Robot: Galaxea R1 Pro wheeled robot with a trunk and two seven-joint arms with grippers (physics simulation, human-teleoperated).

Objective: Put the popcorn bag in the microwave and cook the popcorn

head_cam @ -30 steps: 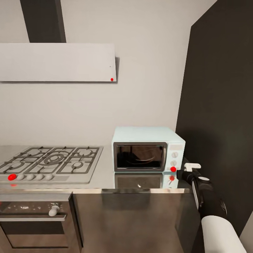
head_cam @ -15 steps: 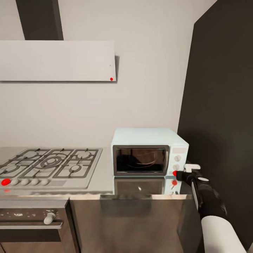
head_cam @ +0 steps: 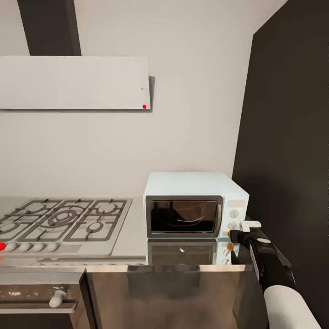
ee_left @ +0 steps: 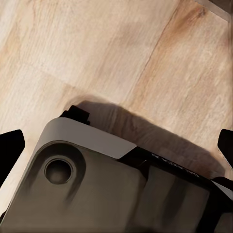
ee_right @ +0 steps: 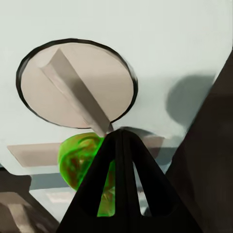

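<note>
Our right gripper, fingers pressed together, bears on the microwave indicator light; slipping sideways might nudge the knob instead.

Behind the dark glass door of the small pale blue-white microwave only faint reflections show; its contents cannot be told. The black right gripper covers the panel's lowest corner, where an orange glint peeks out. The steel gas hob and the built-in oven run off the head view's left edge.
</note>
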